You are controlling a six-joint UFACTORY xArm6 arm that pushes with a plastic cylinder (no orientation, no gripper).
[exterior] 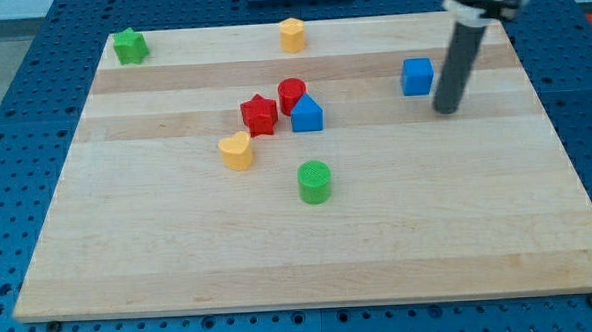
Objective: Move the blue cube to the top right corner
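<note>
The blue cube [418,77] sits on the wooden board [310,245] toward the view's upper right. My tip [447,108] is just to the right of the cube and slightly below it, with a small gap between them. The dark rod rises from the tip toward the view's top right corner.
A red cylinder [292,94], a red star [259,115] and a blue house-shaped block [307,114] cluster at the middle. A yellow heart [236,150] and a green cylinder [315,181] lie below them. A green star [129,46] and a yellow hexagon [291,34] sit along the top edge.
</note>
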